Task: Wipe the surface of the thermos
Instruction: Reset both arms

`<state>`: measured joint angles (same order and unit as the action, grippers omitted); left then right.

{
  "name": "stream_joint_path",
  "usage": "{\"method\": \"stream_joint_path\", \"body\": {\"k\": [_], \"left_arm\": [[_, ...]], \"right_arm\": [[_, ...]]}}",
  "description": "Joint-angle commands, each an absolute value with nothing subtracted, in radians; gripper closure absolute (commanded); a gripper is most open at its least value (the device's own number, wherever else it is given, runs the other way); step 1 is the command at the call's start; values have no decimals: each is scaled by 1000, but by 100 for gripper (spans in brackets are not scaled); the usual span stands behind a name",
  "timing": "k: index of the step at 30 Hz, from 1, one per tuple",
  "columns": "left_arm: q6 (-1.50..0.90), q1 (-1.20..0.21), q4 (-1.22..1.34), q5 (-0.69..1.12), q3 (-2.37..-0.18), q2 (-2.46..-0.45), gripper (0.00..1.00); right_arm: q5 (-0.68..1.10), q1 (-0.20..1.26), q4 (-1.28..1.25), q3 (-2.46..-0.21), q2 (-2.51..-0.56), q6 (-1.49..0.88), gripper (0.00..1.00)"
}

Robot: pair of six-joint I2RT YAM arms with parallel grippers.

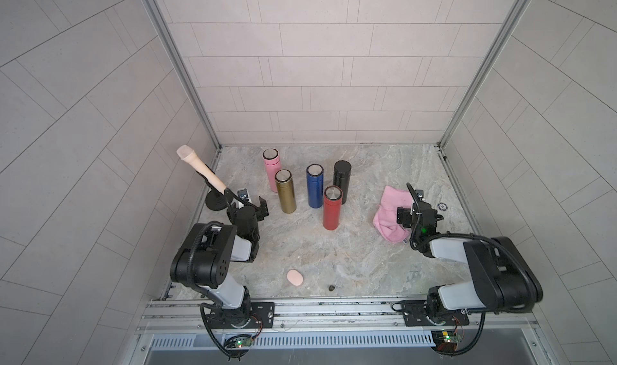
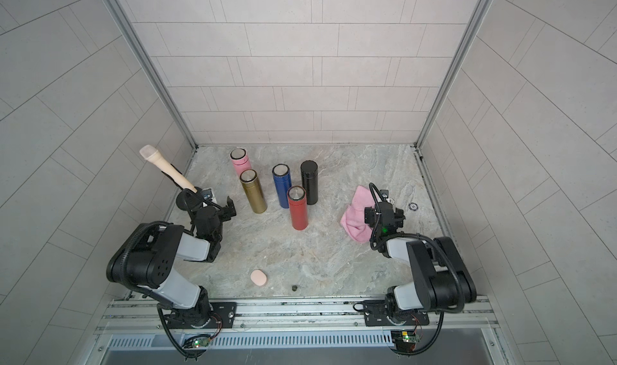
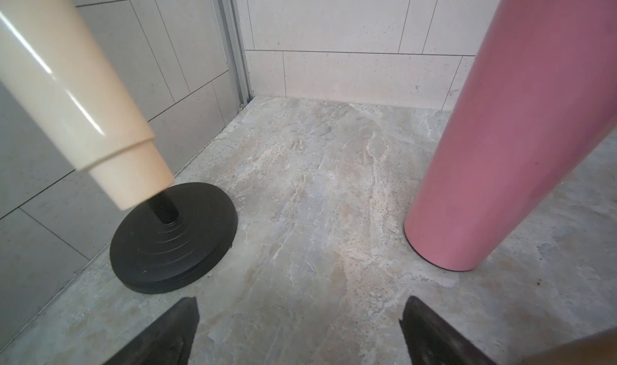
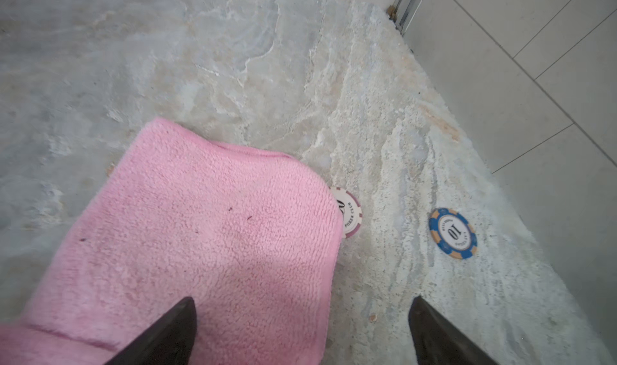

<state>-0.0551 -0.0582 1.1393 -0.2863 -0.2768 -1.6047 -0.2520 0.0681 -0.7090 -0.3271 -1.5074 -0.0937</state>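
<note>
In both top views the red thermos [image 1: 332, 208] stands upright on the counter [image 1: 334, 256], and four other thermoses [image 1: 315, 186] cluster just behind it. Left of it, the left fingers [image 1: 263, 206] hover spread. Right of it, the right fingers [image 1: 403, 215] hang spread above the pink cloth [image 1: 389, 193]. Left wrist view now: fingers wide, pinching nothing, pink thermos [image 3: 500, 163] ahead. Right wrist view: fingers wide and empty, one over the cloth, a blue poker chip [image 4: 453, 233] on the counter.

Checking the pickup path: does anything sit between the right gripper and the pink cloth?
Nothing visible does. The right gripper, jaws open, is over the pink cloth, near its edge. A white poker chip pokes out from under that edge and a blue chip lies apart, neither blocking.
</note>
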Motion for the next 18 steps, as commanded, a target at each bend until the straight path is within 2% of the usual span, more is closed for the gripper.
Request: {"method": "stream_joint_path", "body": {"k": [1,2,5,8,10,12,18], "left_arm": [[-66,-53,1077,-324,-321,-1595,0],[-70,-52,1048,-325,-333,-1593,0],[-71,-52,944,-331,-388,-1597,0],[-66,-52,953,-328,-387,-1602,0],[-66,-53,955,-326,-387,-1601,0],[-66,-53,953,-327,-387,-1599,0],[-65,-55,957,-326,-385,-1598,0]], "right_arm": [[-295,60,-881,-372,-1545,-60,0],[-315,61,-715,-423,-1502,-105,0],[-305,70,-894,-377,-1546,-47,0],[-319,69,-698,-434,-1495,-101,0],[-316,73,-802,-406,-1525,-63,0],[-322,74,-699,-442,-1511,-91,0],[-314,77,-737,-423,-1506,-73,0]]}}
